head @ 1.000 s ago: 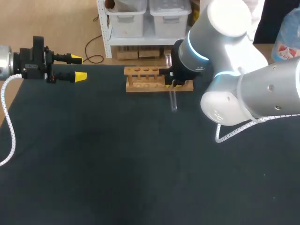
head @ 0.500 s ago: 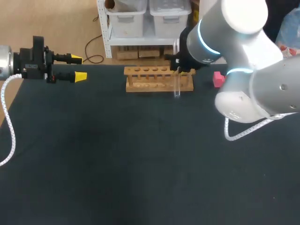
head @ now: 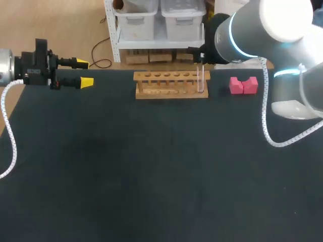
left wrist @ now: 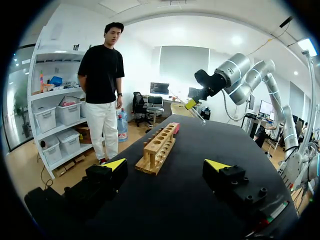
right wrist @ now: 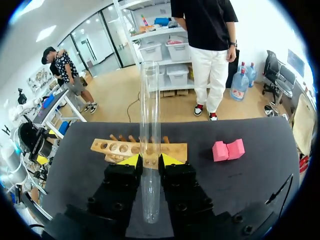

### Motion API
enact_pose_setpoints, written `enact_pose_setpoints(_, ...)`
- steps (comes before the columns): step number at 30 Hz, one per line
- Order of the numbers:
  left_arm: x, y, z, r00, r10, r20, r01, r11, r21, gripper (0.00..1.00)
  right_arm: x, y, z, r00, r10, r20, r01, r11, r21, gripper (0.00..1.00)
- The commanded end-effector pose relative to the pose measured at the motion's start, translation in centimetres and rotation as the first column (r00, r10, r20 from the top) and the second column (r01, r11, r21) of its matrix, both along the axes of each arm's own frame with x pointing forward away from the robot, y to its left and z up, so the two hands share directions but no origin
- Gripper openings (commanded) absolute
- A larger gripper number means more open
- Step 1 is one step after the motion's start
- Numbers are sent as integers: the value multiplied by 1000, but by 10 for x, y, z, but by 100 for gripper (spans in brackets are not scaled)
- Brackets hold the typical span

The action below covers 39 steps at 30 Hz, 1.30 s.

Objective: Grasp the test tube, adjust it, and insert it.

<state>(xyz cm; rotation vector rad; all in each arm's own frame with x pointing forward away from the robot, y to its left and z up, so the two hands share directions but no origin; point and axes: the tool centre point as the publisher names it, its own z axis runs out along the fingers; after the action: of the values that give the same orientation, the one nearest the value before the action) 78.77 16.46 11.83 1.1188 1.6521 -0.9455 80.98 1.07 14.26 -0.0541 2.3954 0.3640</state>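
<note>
Over the dark table (head: 151,176), right fingers (right wrist: 131,160) clamp the upright test tube (right wrist: 150,125) between them; left fingers (left wrist: 116,164) released.

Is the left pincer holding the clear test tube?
No, the left pincer is empty and open; right pincer grips the clear test tube.

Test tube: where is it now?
In the head view, the test tube is held in the right arm's jaws, by the right end of the wooden rack.

Right tool (right wrist: 150,160) fingertips hidden in head view; test tube (head: 201,80) faint against rack (head: 161,86).
</note>
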Motion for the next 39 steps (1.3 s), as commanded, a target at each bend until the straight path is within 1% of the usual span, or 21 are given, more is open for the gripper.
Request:
enact_pose_setpoints(1,-1,0,-1,1000,3,5,-3,1000,-3,100,-1,-2,-1,969,-56,239,46,998,47,0)
enact_pose_setpoints(3,-1,0,-1,1000,3,5,-3,1000,-3,100,0,-2,0,970,-44,240,32,998,53,0)
enact_pose_setpoints(5,-1,0,-1,1000,3,5,-3,1000,-3,100,1,-1,1,975,-23,220,7,997,75,0)
enact_pose_setpoints(28,-1,0,-1,1000,3,5,-3,1000,-3,100,1,-1,1,975,-23,220,7,997,75,0)
enact_pose_setpoints(29,-1,0,-1,1000,3,5,-3,1000,-3,100,4,0,3,972,-48,228,26,995,99,0)
enact_pose_setpoints(30,-1,0,-1,1000,3,5,-3,1000,-3,100,6,2,4,963,-44,266,21,996,89,0)
enact_pose_setpoints(32,-1,0,-1,1000,3,5,-3,1000,-3,100,9,6,8,951,-55,303,23,994,109,0)
enact_pose_setpoints(33,-1,0,-1,1000,3,5,-3,1000,-3,100,9,8,10,940,-57,335,24,994,102,0)
enact_pose_setpoints(34,-1,0,-1,1000,3,5,-3,1000,-3,100,10,10,11,937,-57,345,21,994,106,0)
enact_pose_setpoints(36,-1,0,-1,1000,3,5,-3,1000,-3,100,10,13,11,917,-71,392,28,993,113,0)
enact_pose_setpoints(39,-1,0,-1,1000,3,5,-3,1000,-3,100,11,18,14,896,-76,438,27,993,117,0)
